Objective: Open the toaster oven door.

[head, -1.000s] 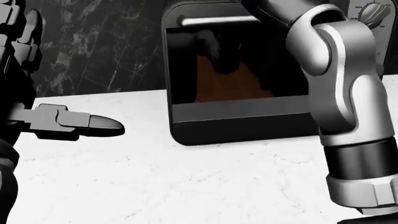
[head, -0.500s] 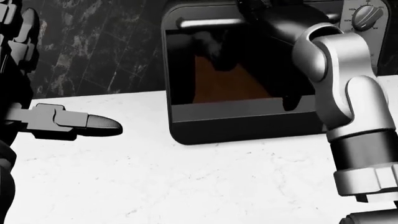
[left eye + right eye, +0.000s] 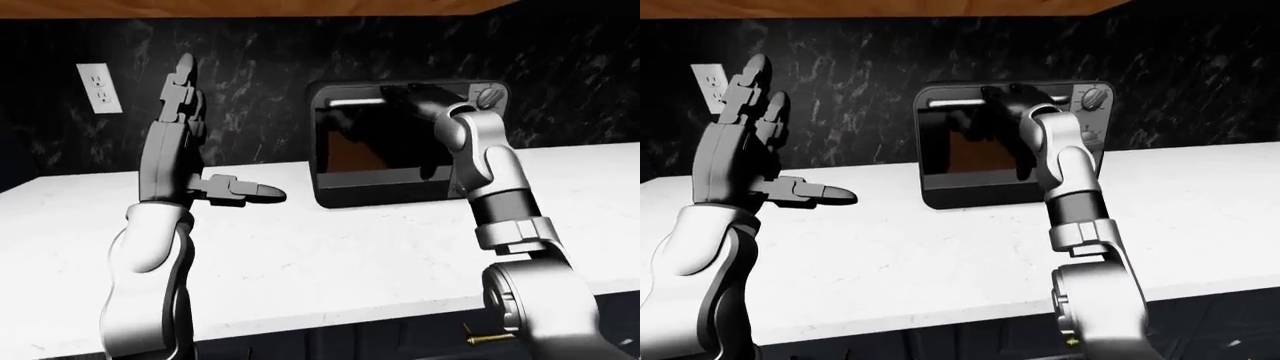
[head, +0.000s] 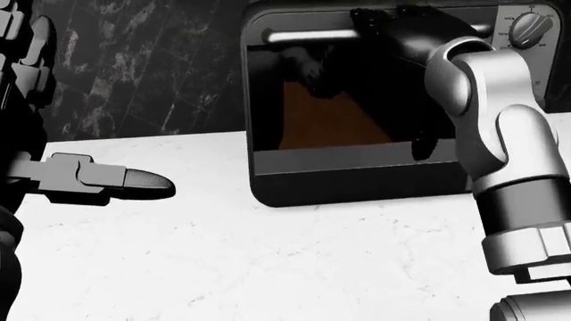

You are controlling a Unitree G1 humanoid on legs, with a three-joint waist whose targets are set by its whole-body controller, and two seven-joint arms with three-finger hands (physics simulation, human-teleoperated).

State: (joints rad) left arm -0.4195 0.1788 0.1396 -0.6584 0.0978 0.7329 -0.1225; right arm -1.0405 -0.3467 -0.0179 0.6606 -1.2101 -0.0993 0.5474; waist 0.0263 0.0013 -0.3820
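Toaster oven (image 3: 405, 142) sits on the white marble countertop (image 3: 330, 255) against the dark marble backsplash (image 3: 250, 82), a little right of centre in the left-eye view; door (image 4: 348, 107) looks closed, dark glass upright and flush with the housing, orange glow or reflection inside. Backed against the wall probably so a pull on the top bar tips the door down toward the robot rather than sliding the whole unit, though that's a guess. Wooden cabinet underside (image 3: 250, 6) runs along the top of the eye views. Right arm (image 4: 500, 134) reaches up and across the oven face, elbow bent, forearm angled to the top edge, which fits going for the handle from above. Left arm (image 3: 150, 255) is raised well apart from the oven at the left, apparently just parked out of the way. Left hand (image 3: 180, 150) is spread: fingers pointing up, thumb (image 4: 107, 179) out sideways over the counter, gripping nothing. Right hand (image 4: 401, 27) is a dark shape at the door's upper edge, on or just beside the handle bar (image 4: 308, 35); can't tell whether its fingers wrap the bar or only rest near it. Control knob (image 4: 533, 27) at the oven's upper right, untouched. Wall outlet (image 3: 99, 88) on the backsplash at far left. Task not yet done; next is likely securing the bar and pulling down and outward.
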